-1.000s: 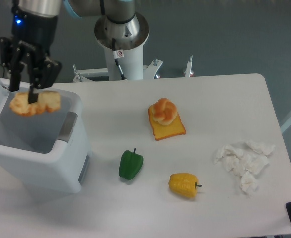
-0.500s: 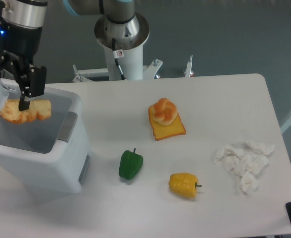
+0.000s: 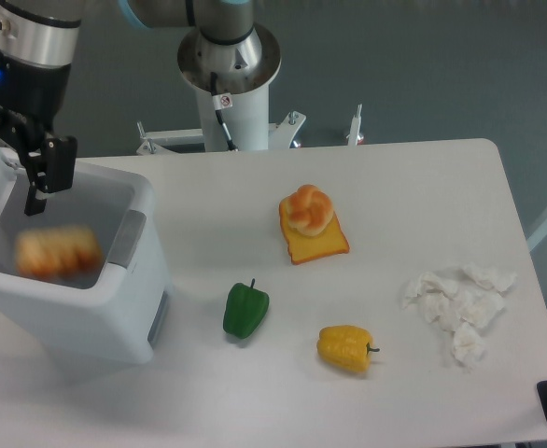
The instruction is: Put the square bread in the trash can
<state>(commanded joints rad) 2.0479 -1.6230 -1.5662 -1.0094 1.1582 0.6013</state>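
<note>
The square bread [image 3: 57, 252] is a blurred golden-beige shape inside the open mouth of the white trash can [image 3: 115, 322] at the left, below my gripper and free of it. My gripper [image 3: 17, 182] hangs over the can's back left part with its dark fingers [image 3: 42, 168] spread apart and nothing between them. The can's lid stands open at the far left edge.
A round knotted orange bun [image 3: 308, 208] rests on a smooth orange slice [image 3: 316, 242] mid-table. A green pepper [image 3: 245, 310] and a yellow pepper [image 3: 346, 347] lie nearer the front. Crumpled white tissues [image 3: 459, 303] lie at the right. The arm's base [image 3: 227, 65] stands behind the table.
My gripper moved left over the can and opened. The bread left the fingers and dropped into the can, where it now shows blurred.
</note>
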